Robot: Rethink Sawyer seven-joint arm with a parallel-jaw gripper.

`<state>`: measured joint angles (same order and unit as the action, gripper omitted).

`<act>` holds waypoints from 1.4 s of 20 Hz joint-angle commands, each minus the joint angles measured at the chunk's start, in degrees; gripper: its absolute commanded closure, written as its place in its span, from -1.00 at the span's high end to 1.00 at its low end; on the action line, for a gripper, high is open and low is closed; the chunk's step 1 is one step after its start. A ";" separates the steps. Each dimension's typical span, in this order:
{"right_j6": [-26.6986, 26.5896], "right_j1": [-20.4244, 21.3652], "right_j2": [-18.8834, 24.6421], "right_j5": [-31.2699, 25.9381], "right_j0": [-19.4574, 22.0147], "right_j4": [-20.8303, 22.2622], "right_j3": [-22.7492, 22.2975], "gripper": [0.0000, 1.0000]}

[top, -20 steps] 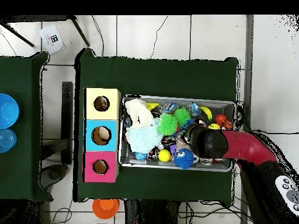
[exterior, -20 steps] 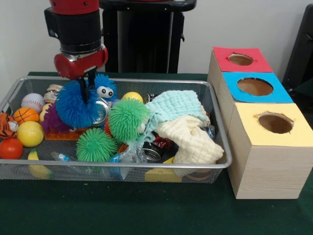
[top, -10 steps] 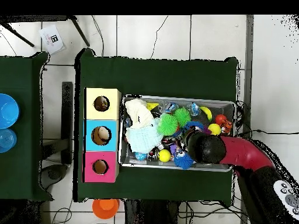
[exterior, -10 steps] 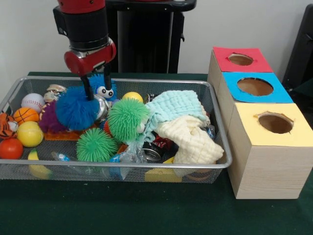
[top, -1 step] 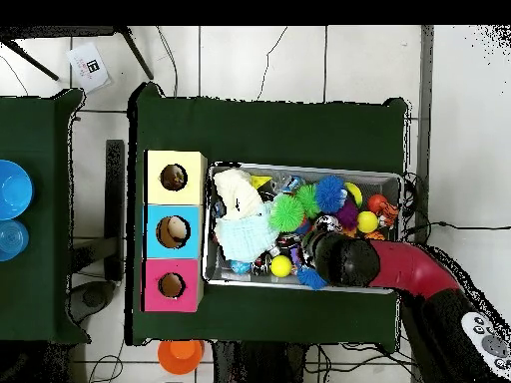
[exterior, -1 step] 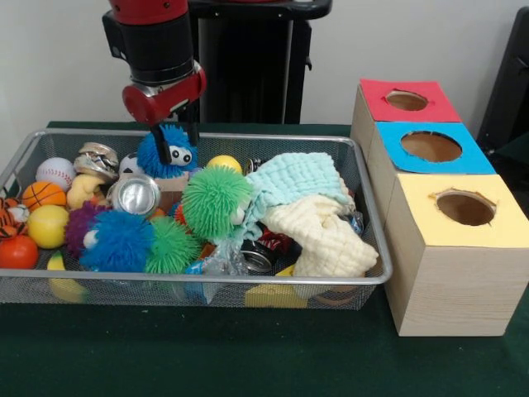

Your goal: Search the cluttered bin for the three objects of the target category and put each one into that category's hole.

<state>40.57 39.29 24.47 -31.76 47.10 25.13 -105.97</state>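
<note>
My gripper (exterior, -1 step: 175, 142) hangs open at the back of the wire bin (exterior, -1 step: 248, 281), its fingers straddling a small blue fuzzy toy with googly eyes (exterior, -1 step: 165, 154). A bigger blue fuzzy ball (exterior, -1 step: 122, 241) lies loose near the bin's front wall, beside a purple one (exterior, -1 step: 78, 227) and a small green one (exterior, -1 step: 172, 245). A large green fuzzy ball (exterior, -1 step: 216, 201) sits mid-bin. In the overhead view the arm (top, -1 step: 344, 261) covers the gripper; the blue ball (top, -1 step: 329, 190) and green balls (top, -1 step: 287, 211) show beside it.
Three boxes stand right of the bin, with a red hole (exterior, -1 step: 407, 100), a blue hole (exterior, -1 step: 431, 146) and a yellow hole (exterior, -1 step: 465, 208). Light blue cloth (exterior, -1 step: 297, 178) and cream cloth (exterior, -1 step: 322, 236) fill the bin's right side. Sports balls (exterior, -1 step: 48, 225) and a can (exterior, -1 step: 136, 194) crowd the left.
The gripper moved right, letting go of the big blue fuzzy ball, which dropped to the bin's front. It now stands over the small googly-eyed blue toy.
</note>
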 commanded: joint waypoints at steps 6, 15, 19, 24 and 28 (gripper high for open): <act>9.47 -0.28 3.40 5.42 0.69 -1.74 -2.95 1.00; 12.30 6.28 0.07 10.37 1.48 -0.10 -11.03 1.00; 12.66 8.41 -1.23 15.78 4.57 2.16 -19.30 1.00; 12.71 10.05 -4.05 20.28 7.90 4.04 -25.29 1.00; 13.15 8.84 -5.67 30.21 9.94 7.77 -28.38 1.00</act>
<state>40.57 48.13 21.94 -10.66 55.31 27.22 -126.13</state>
